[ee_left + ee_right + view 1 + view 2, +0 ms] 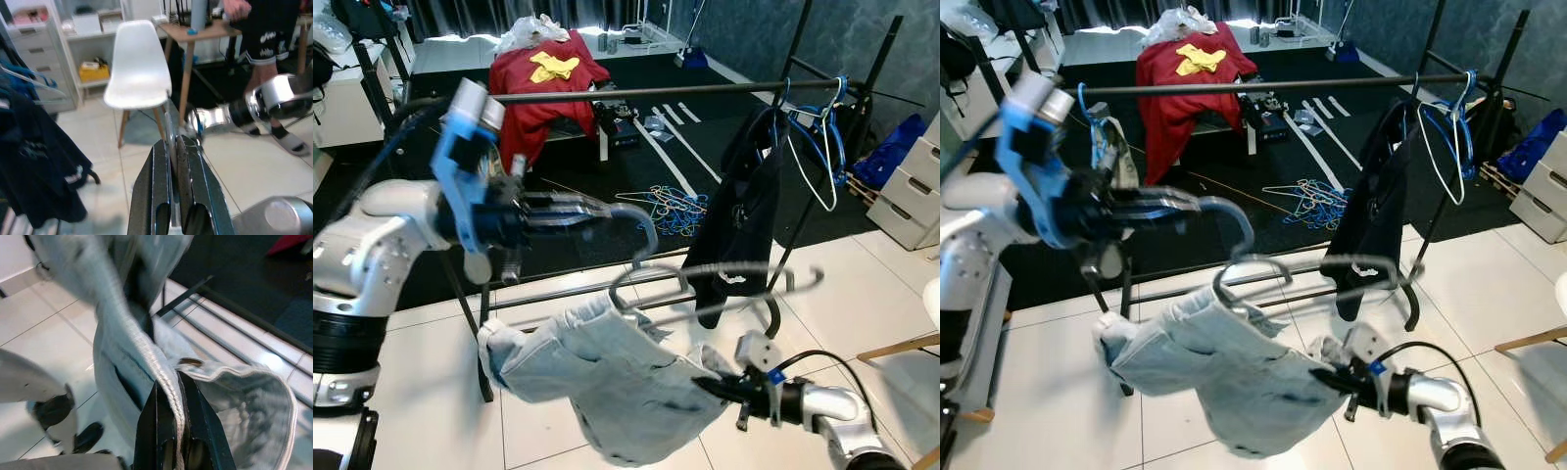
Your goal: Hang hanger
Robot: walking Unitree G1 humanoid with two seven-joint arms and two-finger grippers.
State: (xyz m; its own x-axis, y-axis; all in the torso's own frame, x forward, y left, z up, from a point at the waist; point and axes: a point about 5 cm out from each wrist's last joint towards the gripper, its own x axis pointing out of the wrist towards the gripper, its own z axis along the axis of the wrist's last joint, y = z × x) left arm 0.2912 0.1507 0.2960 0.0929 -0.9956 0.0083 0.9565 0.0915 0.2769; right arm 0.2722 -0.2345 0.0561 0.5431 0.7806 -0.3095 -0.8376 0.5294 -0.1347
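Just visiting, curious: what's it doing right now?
Left gripper shut on grey metal hanger, below black rail. Right gripper pinching pale denim shorts. Black garment hangs alongside.

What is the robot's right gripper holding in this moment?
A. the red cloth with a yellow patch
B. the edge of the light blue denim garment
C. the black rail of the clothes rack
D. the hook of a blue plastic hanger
B: in the right wrist view the two black fingers are closed on a seam of the light blue denim garment, while the right gripper sits at the garment's waistband, away from the rack.
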